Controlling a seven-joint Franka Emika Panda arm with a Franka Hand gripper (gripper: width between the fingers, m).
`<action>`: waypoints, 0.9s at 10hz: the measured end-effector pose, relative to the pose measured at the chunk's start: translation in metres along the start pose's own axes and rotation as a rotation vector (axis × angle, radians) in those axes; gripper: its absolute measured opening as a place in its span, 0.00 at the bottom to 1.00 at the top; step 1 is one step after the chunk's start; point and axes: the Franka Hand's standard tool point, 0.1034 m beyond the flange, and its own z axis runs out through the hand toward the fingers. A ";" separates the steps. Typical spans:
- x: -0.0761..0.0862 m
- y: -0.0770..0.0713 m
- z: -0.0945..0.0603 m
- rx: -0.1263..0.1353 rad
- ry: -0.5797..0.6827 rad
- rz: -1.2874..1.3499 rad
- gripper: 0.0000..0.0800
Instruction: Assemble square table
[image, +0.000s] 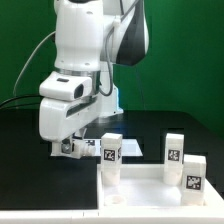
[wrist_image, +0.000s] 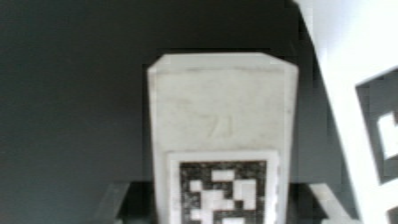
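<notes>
Green curtain fills the background, and below it lies a black bench (image: 25, 150). A white robot arm (image: 85, 50) reaches down at the exterior view's left. Its tool (image: 68, 147) sits low over the bench, just beside the square tabletop (image: 140, 195). That white tabletop lies in the foreground, ribbed underside up, with raised walls. Three white legs stand upright at it, each with a black-and-white tag: one (image: 110, 152) at the far-left corner closest to the tool, one (image: 175, 148) across from it along the back, one (image: 194, 172) at the exterior view's right. In the wrist view, a fourth white leg (wrist_image: 217, 120) with a tag fills the middle, its tagged end between the two dark fingers (wrist_image: 89, 205). The tool appears clenched on this leg, though contact is hard to see.
</notes>
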 end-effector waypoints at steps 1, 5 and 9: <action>-0.012 0.000 0.004 0.043 0.000 -0.120 0.36; -0.022 0.003 0.006 0.057 -0.011 -0.386 0.36; -0.032 0.016 0.011 0.087 -0.002 -0.815 0.36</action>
